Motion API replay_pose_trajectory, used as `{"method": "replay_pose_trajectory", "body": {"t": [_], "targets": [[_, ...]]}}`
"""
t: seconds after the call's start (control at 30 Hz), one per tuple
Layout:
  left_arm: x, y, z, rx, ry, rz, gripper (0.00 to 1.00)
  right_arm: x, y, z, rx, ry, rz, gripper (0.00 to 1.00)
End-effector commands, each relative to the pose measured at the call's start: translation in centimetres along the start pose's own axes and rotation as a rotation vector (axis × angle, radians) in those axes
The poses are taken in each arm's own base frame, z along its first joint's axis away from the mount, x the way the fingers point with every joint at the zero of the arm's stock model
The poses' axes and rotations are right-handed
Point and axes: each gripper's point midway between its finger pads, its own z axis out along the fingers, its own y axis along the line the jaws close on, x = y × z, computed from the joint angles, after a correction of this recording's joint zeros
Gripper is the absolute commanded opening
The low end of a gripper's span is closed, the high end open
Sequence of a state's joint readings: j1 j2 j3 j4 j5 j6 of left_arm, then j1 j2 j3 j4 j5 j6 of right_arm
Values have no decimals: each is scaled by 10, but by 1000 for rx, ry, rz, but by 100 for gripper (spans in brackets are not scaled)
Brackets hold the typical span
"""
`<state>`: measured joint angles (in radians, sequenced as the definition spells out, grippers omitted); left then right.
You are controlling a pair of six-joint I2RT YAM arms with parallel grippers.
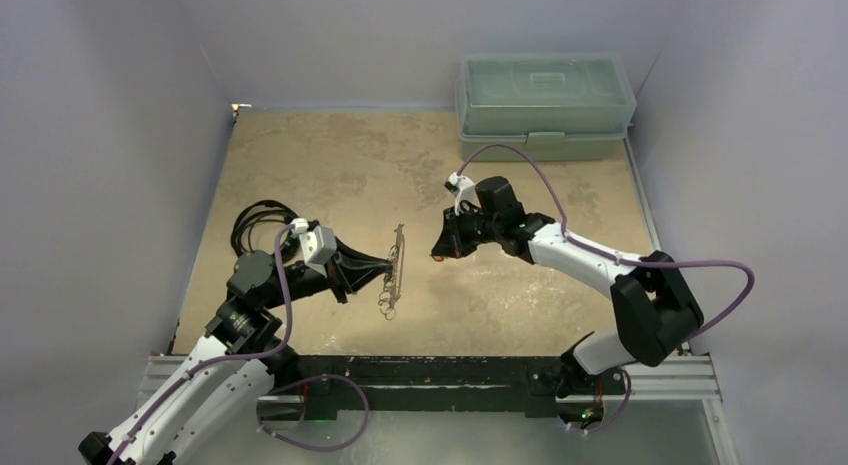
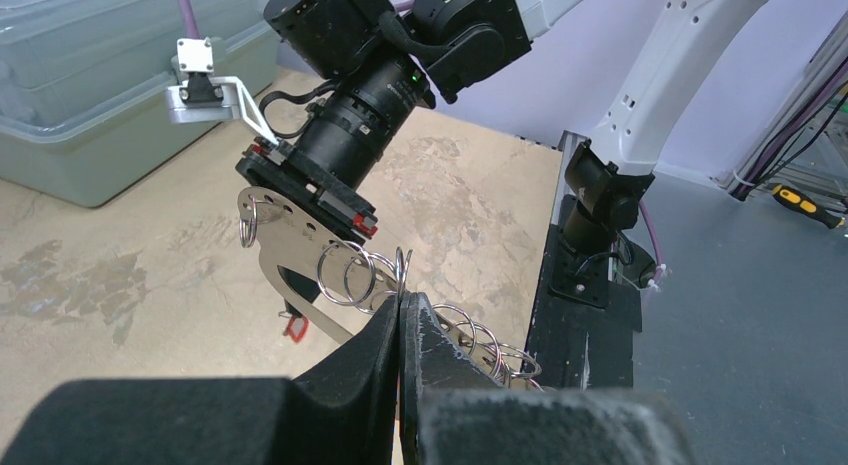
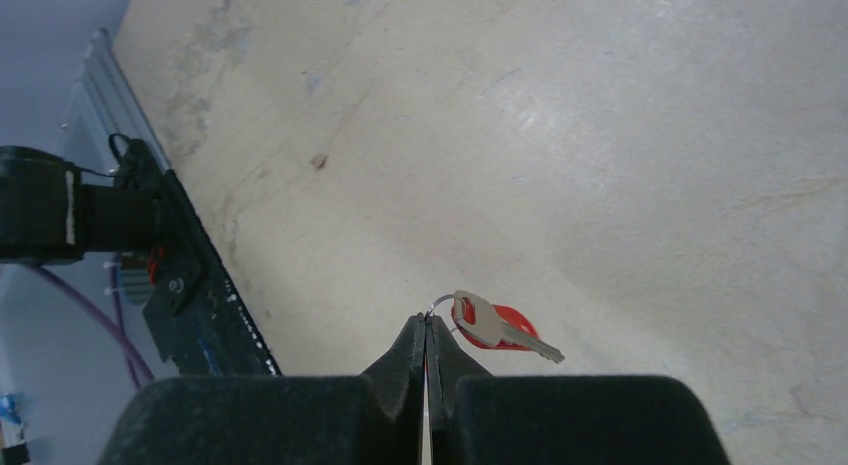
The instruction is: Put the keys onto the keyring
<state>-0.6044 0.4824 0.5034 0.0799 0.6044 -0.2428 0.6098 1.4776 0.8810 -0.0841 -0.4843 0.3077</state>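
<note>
Red-headed key (image 3: 497,325) hangs from a small ring pinched in the closed right claw (image 3: 427,323). Its blade points right in the wrist view, above the worktop (image 3: 600,135). The left claw (image 2: 400,307) clamps the keyring (image 2: 290,247), whose long axis runs near-to-far.

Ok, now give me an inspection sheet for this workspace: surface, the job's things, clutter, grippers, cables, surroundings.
Surface: tan table with mottled stains.
Job's things: keyring held up off the table; red-headed key held apart from it, not yet on.
Clutter: green lidded box at the far right.
Grippers: left gripper shut on the keyring; right gripper shut on the key's small ring.
Cables: coiled black cable beside the left arm; purple cables along both arms.
Surroundings: pale walls on three sides.
</note>
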Motion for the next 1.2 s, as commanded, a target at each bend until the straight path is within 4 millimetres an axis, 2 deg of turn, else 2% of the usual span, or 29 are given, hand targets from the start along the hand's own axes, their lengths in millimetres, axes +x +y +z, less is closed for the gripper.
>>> {"method": "replay_pose_trajectory", "body": {"t": [0.0,0.1,0.23,0.4,0.57,0.73,0.93,1.17], "targets": [[-26,-4,-1,8,-64,48,0,-13,33,-11,-157,-52,-90,0],[-26,-4,-1,7,-65,48,0,-15,40,-18,-181,-68,-112,0],[-26,-5,-1,10,-64,48,0,-29,55,-32,-220,-136,-174,0],[-27,-5,0,11,-66,50,0,-39,81,-58,-290,-219,-278,0],[-28,-8,-1,24,-69,53,0,-44,116,-87,-437,-296,-386,0],[-40,-31,-8,126,-107,84,0,-54,141,-119,-494,-411,-472,0],[-56,-67,-19,305,-189,104,0,-52,179,-166,-626,-506,-586,0],[-59,-79,-19,388,-197,100,0,-29,199,-187,-763,-452,-672,0]]}}
